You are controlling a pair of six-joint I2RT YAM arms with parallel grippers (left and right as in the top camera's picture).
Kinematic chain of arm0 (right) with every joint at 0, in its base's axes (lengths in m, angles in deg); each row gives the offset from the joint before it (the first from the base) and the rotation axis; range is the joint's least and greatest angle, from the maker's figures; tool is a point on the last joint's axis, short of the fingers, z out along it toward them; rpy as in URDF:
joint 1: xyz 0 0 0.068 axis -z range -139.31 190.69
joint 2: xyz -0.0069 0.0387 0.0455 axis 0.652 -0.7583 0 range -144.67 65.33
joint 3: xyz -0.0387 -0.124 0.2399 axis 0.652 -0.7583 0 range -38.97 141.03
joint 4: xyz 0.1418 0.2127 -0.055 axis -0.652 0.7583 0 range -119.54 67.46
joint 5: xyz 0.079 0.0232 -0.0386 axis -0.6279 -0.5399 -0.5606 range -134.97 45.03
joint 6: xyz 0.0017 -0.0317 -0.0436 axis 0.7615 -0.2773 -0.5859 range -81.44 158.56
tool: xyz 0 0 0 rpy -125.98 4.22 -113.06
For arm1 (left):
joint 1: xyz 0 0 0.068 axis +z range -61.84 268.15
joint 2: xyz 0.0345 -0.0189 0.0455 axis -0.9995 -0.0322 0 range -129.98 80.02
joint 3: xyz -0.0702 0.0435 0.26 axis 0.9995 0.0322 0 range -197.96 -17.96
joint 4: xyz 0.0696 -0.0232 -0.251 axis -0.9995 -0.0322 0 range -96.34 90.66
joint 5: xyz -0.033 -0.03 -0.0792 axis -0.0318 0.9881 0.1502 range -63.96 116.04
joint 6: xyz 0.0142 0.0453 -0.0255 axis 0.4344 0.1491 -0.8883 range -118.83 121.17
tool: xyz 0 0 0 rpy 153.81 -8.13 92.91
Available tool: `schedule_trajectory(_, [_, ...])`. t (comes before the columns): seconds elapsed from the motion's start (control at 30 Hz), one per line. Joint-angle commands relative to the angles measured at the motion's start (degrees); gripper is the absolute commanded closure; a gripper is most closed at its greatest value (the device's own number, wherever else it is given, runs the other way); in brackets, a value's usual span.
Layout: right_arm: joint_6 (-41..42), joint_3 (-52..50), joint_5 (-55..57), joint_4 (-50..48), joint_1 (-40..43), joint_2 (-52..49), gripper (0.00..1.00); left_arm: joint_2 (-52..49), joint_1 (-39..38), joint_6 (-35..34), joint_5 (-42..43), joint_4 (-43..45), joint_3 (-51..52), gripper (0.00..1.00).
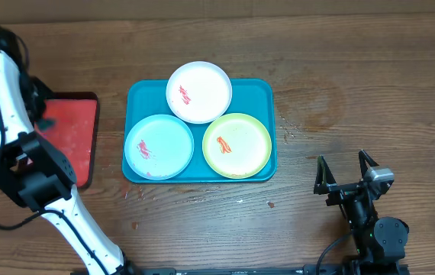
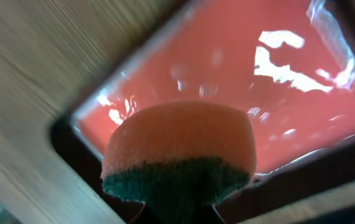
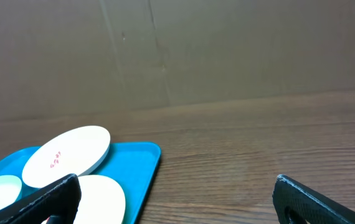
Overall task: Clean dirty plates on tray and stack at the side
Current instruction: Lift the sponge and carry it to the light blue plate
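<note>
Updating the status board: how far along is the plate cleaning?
Done: nothing; white plate, light blue plate and yellow-green plate all lie smeared on the teal tray, none stacked aside. In hand: left tool grips a sponge over the red tray. Left: scrub all three and stack them; right tool is open, empty.

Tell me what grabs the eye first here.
Three smeared plates, white, blue and green, crowd the teal tray mid-table. At far left the left gripper pinches an orange sponge over the red tray; the right gripper sits open, right of the teal tray.
</note>
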Motion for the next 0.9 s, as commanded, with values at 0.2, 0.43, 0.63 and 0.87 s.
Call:
schedule_trajectory(0.2, [-0.2,-0.6,0.2,-0.3,0.1,0.5,0.00,1.4,-3.0,-7.1,-10.8,9.7,10.6,0.96])
schedule_trajectory(0.43, [-0.2,-0.6,0.2,-0.3,0.1,0.5,0.00,2.8,-4.5,-6.6,-12.8,4.5,6.3,0.96])
schedule_trajectory(0.63, [-0.2,-0.6,0.2,-0.3,0.1,0.5,0.00,7.0,-5.2,-1.2,4.4,-4.5,-10.7,0.96])
schedule_trajectory(0.87, [-0.2,-0.6,0.2,-0.3,0.1,0.5,0.00,8.7,-9.0,15.4,30.5,-7.6,-10.7,0.96])
